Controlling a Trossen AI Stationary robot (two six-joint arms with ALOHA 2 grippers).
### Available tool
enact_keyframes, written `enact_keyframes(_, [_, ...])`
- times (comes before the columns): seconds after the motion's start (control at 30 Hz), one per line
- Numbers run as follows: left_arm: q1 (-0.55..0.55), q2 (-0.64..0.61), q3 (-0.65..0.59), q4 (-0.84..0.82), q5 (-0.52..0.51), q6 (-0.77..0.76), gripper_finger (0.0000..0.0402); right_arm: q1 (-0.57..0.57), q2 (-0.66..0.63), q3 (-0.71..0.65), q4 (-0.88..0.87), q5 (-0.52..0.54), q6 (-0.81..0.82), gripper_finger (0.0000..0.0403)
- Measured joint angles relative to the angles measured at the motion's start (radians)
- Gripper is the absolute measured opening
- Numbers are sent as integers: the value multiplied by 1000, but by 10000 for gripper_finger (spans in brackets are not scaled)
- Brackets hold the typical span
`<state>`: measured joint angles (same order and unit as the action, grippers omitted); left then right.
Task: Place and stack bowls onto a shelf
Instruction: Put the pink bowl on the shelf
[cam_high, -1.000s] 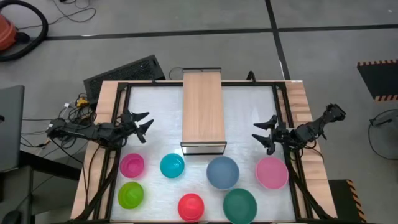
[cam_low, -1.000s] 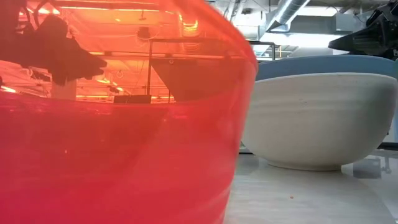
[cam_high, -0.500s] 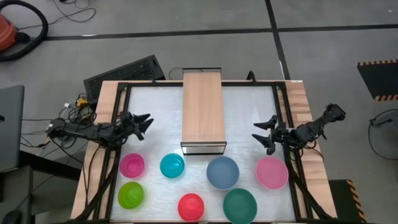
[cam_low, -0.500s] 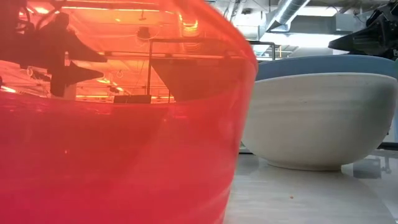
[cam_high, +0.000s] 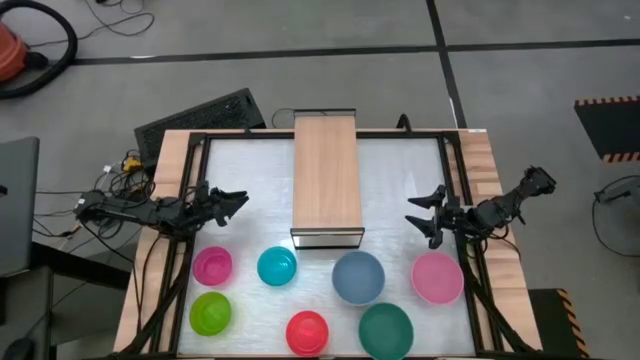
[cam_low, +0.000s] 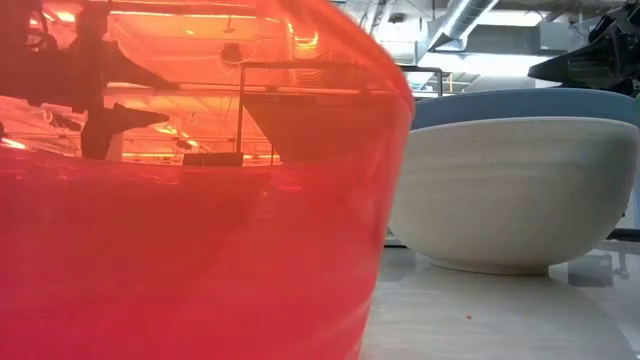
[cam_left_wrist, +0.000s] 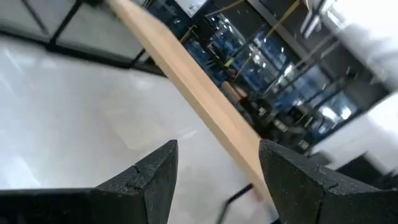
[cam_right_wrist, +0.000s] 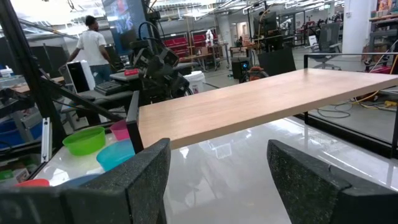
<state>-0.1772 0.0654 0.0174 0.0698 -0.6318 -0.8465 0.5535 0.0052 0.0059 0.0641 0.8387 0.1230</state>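
Seven bowls off shelf; red bowl blocks low view; left gripper, right gripper spread, empty.

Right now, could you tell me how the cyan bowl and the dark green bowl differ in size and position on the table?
The cyan bowl is clearly smaller than the dark green bowl. The cyan bowl sits just off the shelf at its dark front edge, on the left arm's side, while the dark green bowl lies farther from the shelf, toward the right arm's side, next to the red bowl. Both stand upright and empty on the table, untouched by either gripper.
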Motion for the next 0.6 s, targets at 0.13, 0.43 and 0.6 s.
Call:
enact_keyframes(0.13, [0,0,0,46,45,-146,210,0,0,0,0,0,0,294])
enact_keyframes(0.43, [0,7,7,285,188,-456,210,0,0,0,1,0,201,294])
enact_keyframes(0.6, [0,79,122,299,200,-358,210,0,0,0,2,0,304,294])
